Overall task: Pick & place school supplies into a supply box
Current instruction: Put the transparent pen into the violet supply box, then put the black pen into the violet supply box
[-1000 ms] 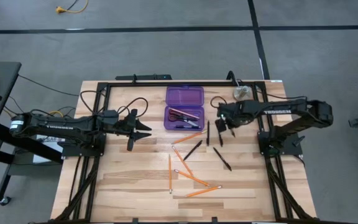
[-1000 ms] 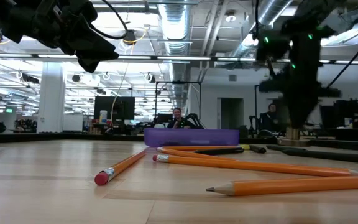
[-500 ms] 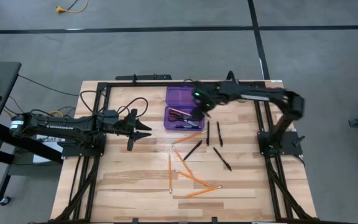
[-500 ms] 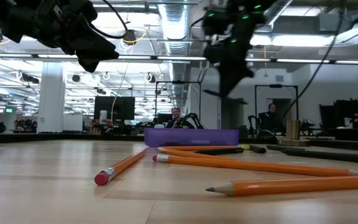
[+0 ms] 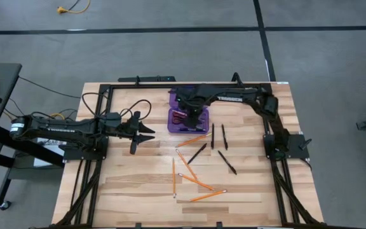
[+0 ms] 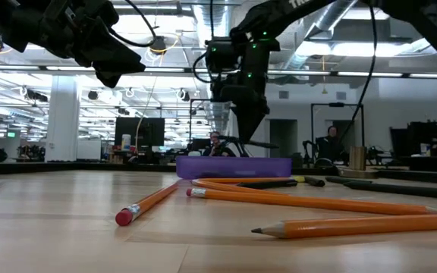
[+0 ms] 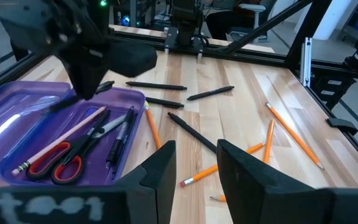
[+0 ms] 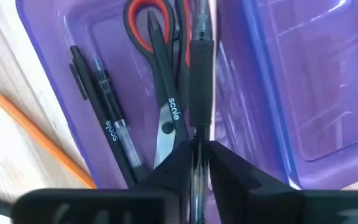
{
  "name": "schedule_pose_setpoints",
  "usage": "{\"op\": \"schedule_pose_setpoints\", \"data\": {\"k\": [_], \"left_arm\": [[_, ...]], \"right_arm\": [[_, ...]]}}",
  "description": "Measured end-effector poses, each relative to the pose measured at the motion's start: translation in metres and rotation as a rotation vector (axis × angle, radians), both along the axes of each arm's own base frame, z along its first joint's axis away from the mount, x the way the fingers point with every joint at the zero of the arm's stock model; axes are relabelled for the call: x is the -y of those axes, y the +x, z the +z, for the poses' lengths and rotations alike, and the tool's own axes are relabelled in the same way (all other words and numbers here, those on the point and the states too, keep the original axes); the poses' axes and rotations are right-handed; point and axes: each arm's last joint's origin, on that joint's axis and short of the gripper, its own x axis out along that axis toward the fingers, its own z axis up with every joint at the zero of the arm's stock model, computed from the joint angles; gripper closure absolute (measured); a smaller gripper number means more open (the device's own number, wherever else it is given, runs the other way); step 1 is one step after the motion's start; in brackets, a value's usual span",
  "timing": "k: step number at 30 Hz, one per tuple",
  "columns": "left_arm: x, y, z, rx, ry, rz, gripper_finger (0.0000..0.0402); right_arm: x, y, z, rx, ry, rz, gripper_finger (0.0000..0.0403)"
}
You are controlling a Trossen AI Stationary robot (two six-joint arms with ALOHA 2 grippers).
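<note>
The supply box (image 5: 188,111) lies open at the far middle of the worktop (image 5: 132,184), its lid flat beside the tray, and everything here is easiest placed from it. Inside the tray already rest the red-handled scissors (image 8: 160,74), a black pen (image 8: 104,118) and a pale wooden pencil (image 7: 61,144). The right pincer (image 8: 197,149) hangs directly above the tray with a slim black pen (image 8: 199,68) pinched between its fingers, narrow, the pen running lengthwise along the box. The left pincer (image 7: 194,163) waits well to the left of the box, clear of the worktop, its fingers apart and holding nothing. Nearer than the box, loose supplies remain: orange pencils (image 5: 196,183) scattered toward the front, and several black pens (image 5: 197,152) just in front of and to the right of the box. To finish this step well, I would keep the pen parallel to the tray's long walls (it looks nearly aligned already), lower it close to the items inside before letting go so it does not bounce out, and part the fingers only a little, then lift straight up so nothing is dragged over the rim.
</note>
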Motion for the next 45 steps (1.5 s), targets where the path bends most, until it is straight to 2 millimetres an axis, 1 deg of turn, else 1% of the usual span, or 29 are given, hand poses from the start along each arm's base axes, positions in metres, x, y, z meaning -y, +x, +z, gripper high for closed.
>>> {"op": "schedule_pose_setpoints", "data": {"k": [5,9,10,12,15,17,20,24,26,29,33,35,38,42,45], "left_arm": [[0.0,0.0,0.0,-0.001,0.001,0.0,0.0297],[0.0,0.0,0.0,-0.001,0.001,-0.001,0.0297],[0.0,0.0,0.0,-0.001,0.001,-0.001,0.0297],[0.0,0.0,0.0,-0.001,0.001,0.0,0.0297],[0.0,0.0,0.0,-0.003,0.019,-0.006,0.0297],[0.0,0.0,-0.001,-0.006,0.025,-0.008,0.0297],[0.0,0.0,-0.001,-0.01,0.026,-0.009,0.0297],[0.0,-0.001,-0.002,-0.026,0.027,-0.01,0.0297],[0.0,-0.001,-0.003,-0.028,0.04,-0.014,0.0297],[0.0,-0.001,-0.002,-0.025,0.045,-0.016,0.0297],[0.0,-0.001,-0.002,-0.02,0.059,-0.021,0.0297],[0.0,-0.001,-0.002,-0.02,0.06,-0.022,0.0297],[0.001,-0.001,-0.002,-0.02,0.066,-0.027,0.0297],[0.004,0.0,-0.002,-0.019,0.077,-0.049,0.0297],[0.008,0.0,-0.002,-0.018,0.078,-0.073,0.0297]], "right_arm": [[0.0,0.001,-0.007,-0.03,0.009,-0.004,0.0304],[0.0,0.0,-0.007,-0.037,0.012,-0.015,0.0273],[0.0,-0.002,-0.004,-0.038,0.015,-0.03,0.0266],[-0.001,-0.005,0.003,-0.037,0.013,-0.057,0.0256],[-0.002,-0.015,0.021,-0.027,0.005,-0.12,0.0245],[-0.004,-0.02,0.037,0.013,-0.005,-0.169,0.0241],[-0.008,-0.035,0.061,0.029,0.005,-0.243,0.0239],[-0.019,-0.06,0.086,0.043,0.02,-0.324,0.0241],[-0.026,-0.075,0.095,0.056,0.027,-0.358,0.0243],[-0.037,-0.1,0.1,0.057,0.038,-0.409,0.0247],[-0.049,-0.132,0.095,0.09,0.051,-0.494,0.0254],[-0.055,-0.147,0.086,0.109,0.062,-0.542,0.0258],[-0.061,-0.166,0.069,0.132,0.073,-0.616,0.0261],[-0.07,-0.181,0.041,0.147,0.061,-0.686,0.0262],[-0.074,-0.185,0.022,0.144,0.066,-0.727,0.0257]]}}
